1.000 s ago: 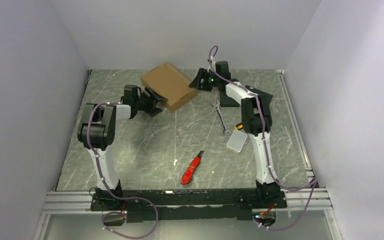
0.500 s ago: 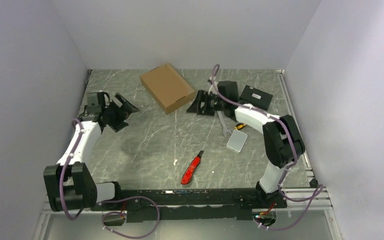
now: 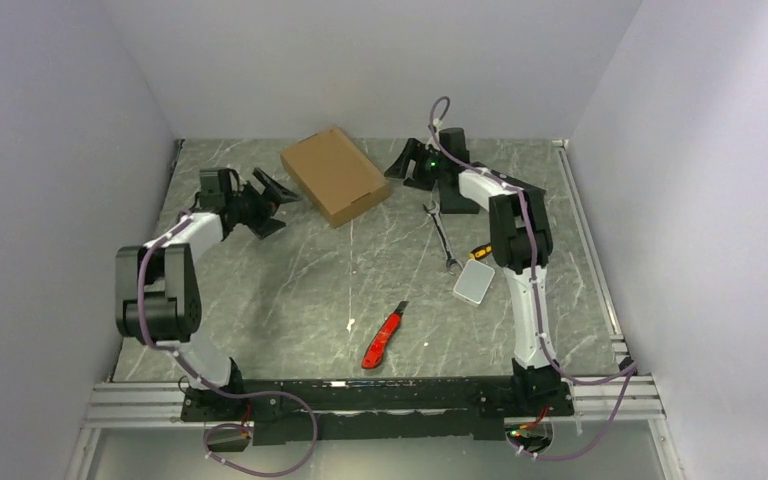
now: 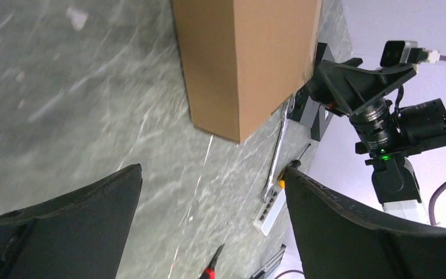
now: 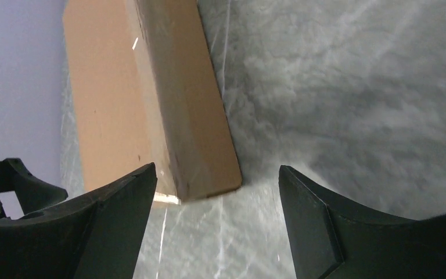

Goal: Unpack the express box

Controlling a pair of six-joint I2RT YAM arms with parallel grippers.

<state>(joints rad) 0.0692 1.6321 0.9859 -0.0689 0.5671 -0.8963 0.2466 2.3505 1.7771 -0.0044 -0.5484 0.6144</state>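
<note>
1. Both arms are swinging back toward the express box (image 3: 335, 176) after standing farther off half a second ago. The left claw (image 3: 276, 202) is now sitting just beside the box's left edge, and the right claw (image 3: 407, 164) is hanging near its far right corner. The box itself is lying where it lay then.
2. That box is resting flat at the back middle of the marble bench (image 3: 290, 290). Its lid is looking shut, and nothing is showing outside it that reads as its contents.
3. The left claw is standing wide open and holding nothing. Its wrist view is showing a box corner ahead of the gap, apart from both fingers (image 4: 64, 226).
4. The right claw is likewise gaping and empty, with the box's end lying ahead of its fingers (image 5: 348, 226) rather than between them.
5. The main risk, as I am judging it, is a push instead of a catch. If either claw is coming in low against a side wall, the light cardboard is likely to slide or spin across the smooth stone, perhaps toward the back wall.
6. Closing from both sides at once is also risking the claws meeting each other over the lid.
7. The wrench (image 3: 442, 238) is lying near the right arm, so a wide sweep there is liable to knock it. The red utility knife (image 3: 383, 336) is lying well apart.
</note>
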